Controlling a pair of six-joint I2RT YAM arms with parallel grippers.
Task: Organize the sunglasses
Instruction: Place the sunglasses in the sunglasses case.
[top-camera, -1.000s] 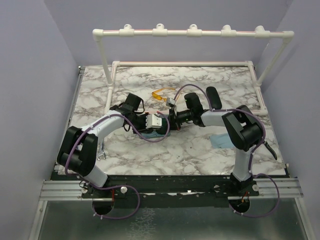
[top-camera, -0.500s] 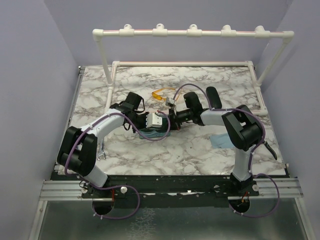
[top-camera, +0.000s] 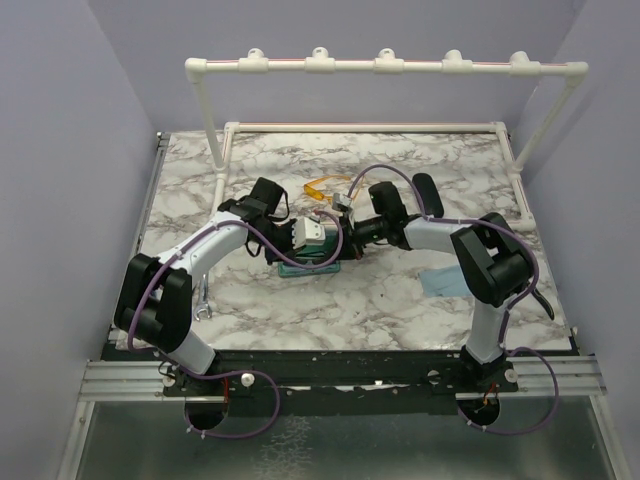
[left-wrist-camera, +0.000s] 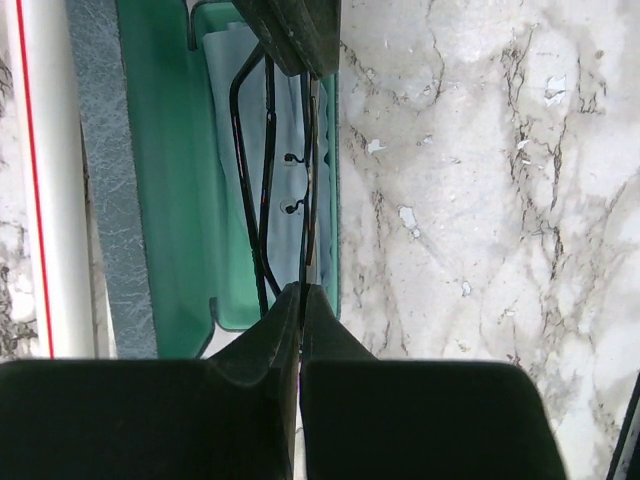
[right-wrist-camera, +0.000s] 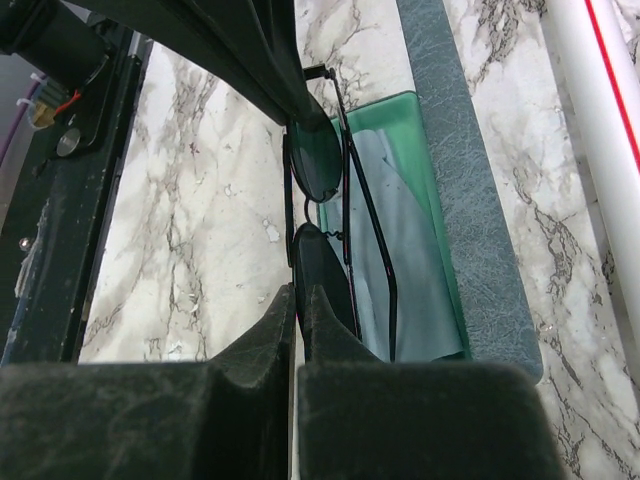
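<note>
Left gripper fingers pressed together, only a hairline gap, pinching one end of the wire sunglasses. Right gripper same: fingers all but closed on the opposite end of the same thin dark frame. In the left wrist view the glasses run from 6 to 12 o'clock between the two grippers, right one at 12. Glasses folded, on edge, dark lenses facing sideways, nose pads visible mid-frame. They are held up over the open case, above its green-lined tray, along the wall on the marble side. Pale cloth lies flat in the tray below the glasses. Case lid is open flat, grey-blue outside, green inside. In the top view both arms meet over the case near table centre, left arm coming in from 8 o'clock, right arm from 3 o'clock. Yellow sunglasses lie on the table at about 12 o'clock from the case, near it but apart, in no gripper. Black oval case at 2 o'clock from the open case, past the right wrist. Blue cloth at 3 o'clock, near the right arm's elbow. White pipe frame stands along the far edge at 12 o'clock.
</note>
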